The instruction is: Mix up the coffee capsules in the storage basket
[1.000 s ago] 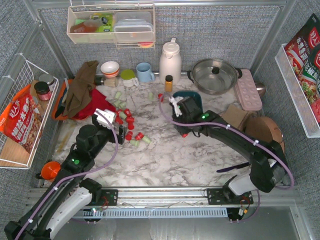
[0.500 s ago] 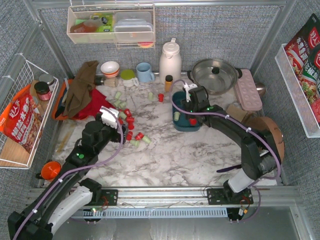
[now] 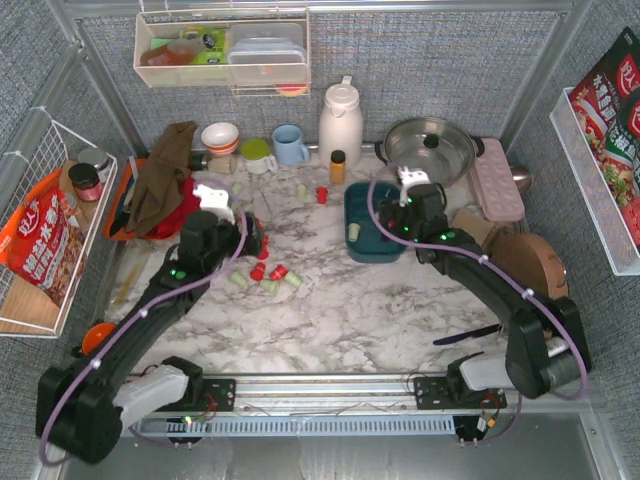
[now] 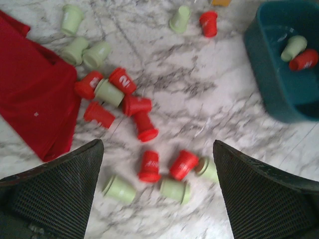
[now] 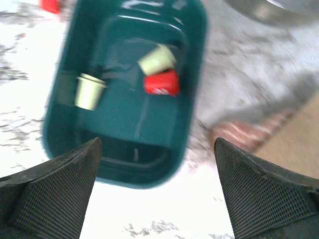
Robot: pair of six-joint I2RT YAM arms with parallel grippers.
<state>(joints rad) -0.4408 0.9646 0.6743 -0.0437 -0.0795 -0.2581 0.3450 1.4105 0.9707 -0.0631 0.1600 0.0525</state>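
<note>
Coffee capsules, thumb-sized red and mint-green pods (image 4: 134, 112), mostly lie scattered on the marble tabletop (image 4: 209, 99). Three sit in the nearby dark teal plastic storage basket (image 5: 149, 124). Left gripper (image 4: 157, 144) hovers over the scatter, fingers spread and empty; right gripper (image 5: 157, 142), likewise released, hangs above the basket. Best to straddle one isolated pod squarely before closing.

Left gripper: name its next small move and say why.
Probably lower the open left gripper onto the red capsule lying between its fingers, then close. The storage basket holds only three coffee capsules, two green and one red, while over a dozen lie loose on the marble table.
</note>
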